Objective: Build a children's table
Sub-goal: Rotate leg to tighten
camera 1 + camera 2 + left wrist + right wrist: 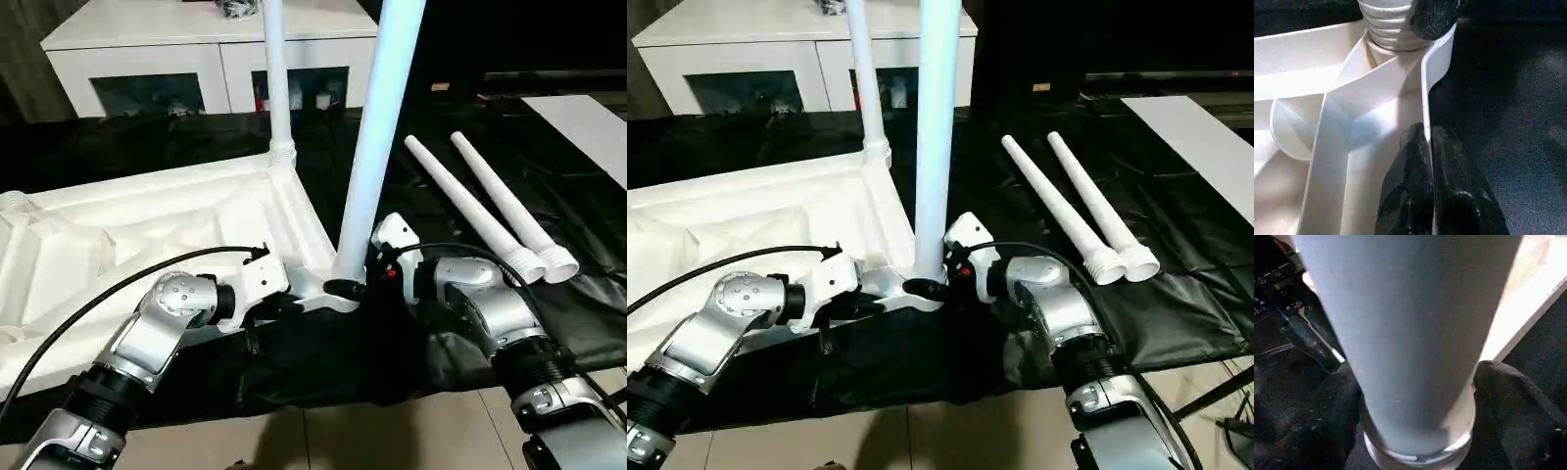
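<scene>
The white tabletop [147,225] lies upside down on a black cloth, ribs up. One white leg [277,78] stands in its far corner socket. A second leg [377,137] stands upright at the near corner, and my right gripper [345,288] is shut around its base; in the right wrist view a black finger [1327,421] presses each side of the tube [1410,333]. My left gripper [1425,134] is shut on the tabletop's rim wall [1437,63] just beside that corner socket. Two more legs [470,211] lie side by side on the cloth to the right.
A white cabinet with glass doors [196,59] stands behind the work. A flat white board [588,127] lies at the far right. The black cloth [411,352] ends near me at a tiled floor [392,431].
</scene>
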`<state>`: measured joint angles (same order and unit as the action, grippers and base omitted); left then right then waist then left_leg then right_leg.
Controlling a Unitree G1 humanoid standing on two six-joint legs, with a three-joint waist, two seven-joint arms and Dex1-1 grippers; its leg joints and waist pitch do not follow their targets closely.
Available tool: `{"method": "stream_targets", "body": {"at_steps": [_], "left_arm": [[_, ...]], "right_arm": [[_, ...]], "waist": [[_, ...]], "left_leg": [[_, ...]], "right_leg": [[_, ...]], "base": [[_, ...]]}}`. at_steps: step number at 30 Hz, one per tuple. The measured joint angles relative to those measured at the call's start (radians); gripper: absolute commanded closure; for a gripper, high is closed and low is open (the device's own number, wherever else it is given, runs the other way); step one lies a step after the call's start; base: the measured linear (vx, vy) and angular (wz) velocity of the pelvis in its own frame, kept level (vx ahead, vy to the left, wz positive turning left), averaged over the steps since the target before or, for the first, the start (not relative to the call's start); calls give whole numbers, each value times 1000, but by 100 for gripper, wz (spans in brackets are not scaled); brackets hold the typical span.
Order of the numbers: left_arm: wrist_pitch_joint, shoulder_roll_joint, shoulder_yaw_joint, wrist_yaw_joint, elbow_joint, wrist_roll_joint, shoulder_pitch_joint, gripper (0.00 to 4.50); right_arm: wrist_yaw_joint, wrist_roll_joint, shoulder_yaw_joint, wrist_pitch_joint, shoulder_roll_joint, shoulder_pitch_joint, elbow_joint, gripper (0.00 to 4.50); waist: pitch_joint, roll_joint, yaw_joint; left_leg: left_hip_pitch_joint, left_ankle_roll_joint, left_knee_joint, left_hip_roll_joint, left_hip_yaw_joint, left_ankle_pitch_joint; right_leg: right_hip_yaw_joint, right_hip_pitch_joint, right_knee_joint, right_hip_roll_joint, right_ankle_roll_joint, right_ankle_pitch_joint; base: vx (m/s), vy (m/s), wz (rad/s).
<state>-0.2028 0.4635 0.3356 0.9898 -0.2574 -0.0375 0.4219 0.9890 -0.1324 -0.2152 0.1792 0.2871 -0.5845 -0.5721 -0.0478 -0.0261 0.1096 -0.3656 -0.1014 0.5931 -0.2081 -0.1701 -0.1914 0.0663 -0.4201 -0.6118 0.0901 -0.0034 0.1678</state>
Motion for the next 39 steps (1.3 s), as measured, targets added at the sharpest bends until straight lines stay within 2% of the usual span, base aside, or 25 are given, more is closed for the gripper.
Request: {"method": "stream_targets", "body": {"at_steps": [6, 13, 16, 20, 25, 29, 33, 34, 36, 39], "left_arm": [[0, 0, 0, -1, 0, -2, 0, 450], [-13, 1, -1, -7, -1, -3, 0, 450], [-45, -11, -5, -46, -20, -9, 14, 450], [-141, -143, -15, -197, -155, -52, 115, 450], [-196, -286, -27, -361, -304, -45, 207, 450], [-191, -329, -36, -418, -382, -45, 250, 450], [-178, -326, -35, -423, -388, -47, 252, 450], [-173, -325, -34, -422, -388, -48, 252, 450], [-165, -316, -31, -423, -383, -49, 249, 450], [-131, -244, -41, -427, -384, -62, 245, 450]], "right_arm": [[17, 8, -10, -19, 0, -8, -20, 163], [-5, 10, -8, -14, -14, -11, -34, 176], [-96, 11, 10, 9, -57, -25, -65, 177], [-431, 30, 104, 60, -172, -53, -125, 178], [-760, 45, 178, 69, -273, -99, -199, 178], [-915, 57, 200, 36, -318, -144, -278, 178], [-926, 51, 221, -1, -331, -156, -313, 178], [-920, 50, 228, -9, -333, -156, -314, 143], [-889, 41, 242, -19, -333, -154, -312, 108], [-813, 0, 248, -21, -355, -130, -281, 86]], "waist": [[0, 0, 0], [0, 0, -2], [1, 1, -14], [1, 0, -21], [3, -5, -21], [4, -8, -21], [4, -8, -23], [4, -8, -23], [4, -8, -23], [3, -7, -45]], "left_leg": [[0, 0, 1, 0, 0, 0], [0, 0, 1, 0, 0, 0], [2, 0, 1, 0, 0, 0], [15, -2, 1, 1, 1, 1], [17, -2, 1, 2, 2, 1], [16, -2, -1, 2, 3, 1], [15, -2, -1, 2, 6, 1], [15, -2, -2, 2, 6, 1], [14, -2, -2, 2, 7, 1], [9, -2, -3, 2, 9, 1]], "right_leg": [[0, 0, -1, 0, 0, 0], [0, 2, -2, 0, 0, 0], [0, 3, -3, 0, -2, -1], [-1, 11, -2, 0, 0, -1], [-1, 14, 2, 1, 2, 0], [0, 15, 2, 2, 3, 0], [2, 15, 3, 2, 3, 0], [2, 15, 3, 2, 3, 0], [2, 14, 3, 2, 3, 0], [3, 9, 3, 0, 4, -1]], "base": [[0, 0, 0], [0, 0, 0], [0, 0, 0], [0, 0, 0], [0, 0, 0], [0, 0, 0], [0, 0, 0], [0, 0, 0], [0, 0, 0], [0, 0, 0]]}}
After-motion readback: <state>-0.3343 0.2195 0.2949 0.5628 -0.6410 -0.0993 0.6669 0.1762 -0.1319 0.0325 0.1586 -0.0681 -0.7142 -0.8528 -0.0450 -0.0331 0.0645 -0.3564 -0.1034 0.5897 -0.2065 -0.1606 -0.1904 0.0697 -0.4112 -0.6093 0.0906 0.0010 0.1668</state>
